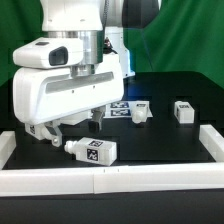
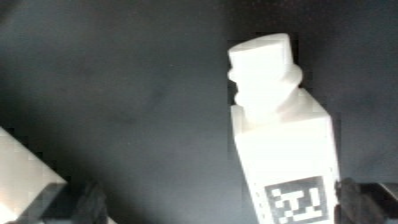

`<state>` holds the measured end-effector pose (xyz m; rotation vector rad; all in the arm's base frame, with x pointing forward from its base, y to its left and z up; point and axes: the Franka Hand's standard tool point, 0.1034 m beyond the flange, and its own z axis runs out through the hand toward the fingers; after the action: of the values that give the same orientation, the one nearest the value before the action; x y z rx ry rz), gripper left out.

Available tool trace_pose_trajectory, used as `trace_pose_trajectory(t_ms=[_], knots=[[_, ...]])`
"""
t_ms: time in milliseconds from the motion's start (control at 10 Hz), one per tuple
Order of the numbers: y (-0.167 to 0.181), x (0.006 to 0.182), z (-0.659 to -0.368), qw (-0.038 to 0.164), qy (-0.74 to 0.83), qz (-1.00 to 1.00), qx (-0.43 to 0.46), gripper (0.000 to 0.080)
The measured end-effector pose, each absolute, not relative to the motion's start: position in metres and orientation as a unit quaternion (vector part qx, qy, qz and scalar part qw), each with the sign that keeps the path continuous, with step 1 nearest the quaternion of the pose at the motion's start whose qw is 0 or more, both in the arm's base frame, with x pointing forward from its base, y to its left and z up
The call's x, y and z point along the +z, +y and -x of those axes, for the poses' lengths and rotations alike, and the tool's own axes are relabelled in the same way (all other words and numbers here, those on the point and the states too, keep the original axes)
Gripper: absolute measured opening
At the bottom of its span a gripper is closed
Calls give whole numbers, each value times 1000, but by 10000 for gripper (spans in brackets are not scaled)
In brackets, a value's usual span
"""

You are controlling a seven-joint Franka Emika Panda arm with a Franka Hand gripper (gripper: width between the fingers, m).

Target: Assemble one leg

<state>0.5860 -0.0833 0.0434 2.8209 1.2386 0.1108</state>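
White blocky leg [image 2: 281, 135] (black-and-white tag sticker [image 2: 294, 197]), ridged stub [image 2: 263, 65] at one end

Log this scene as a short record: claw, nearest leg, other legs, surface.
claw: open, over the leg, not gripping
leg: lying flat on the table, tag up, threaded end free
second leg: lying farther back
third leg: farther back, toward the exterior view's right
table: black, white wall at its edges

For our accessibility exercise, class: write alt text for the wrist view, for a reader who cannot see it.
A white leg lies on the black table, its tagged end seen between the fingers of the open gripper, its stepped tip pointing away.
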Motion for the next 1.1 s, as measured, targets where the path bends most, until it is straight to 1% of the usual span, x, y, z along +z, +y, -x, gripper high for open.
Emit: trace_pose_trajectory(t_ms=[100,200,300,400,500,700,800,900,1000,1100], knots=[[-66,43,-588,40,435,-899,40,649],[-55,36,-588,38,448,-892,41,649],[-46,26,-588,40,458,-887,45,649],[-45,16,-586,39,461,-885,44,649],[-50,13,-584,38,463,-885,42,649],[-55,13,-583,38,459,-886,41,649],[-55,13,-583,38,459,-887,41,627],[-55,13,-583,38,459,-887,41,485],[-55,13,-583,38,459,-887,41,485],[-55,13,-583,38,459,-887,41,308]])
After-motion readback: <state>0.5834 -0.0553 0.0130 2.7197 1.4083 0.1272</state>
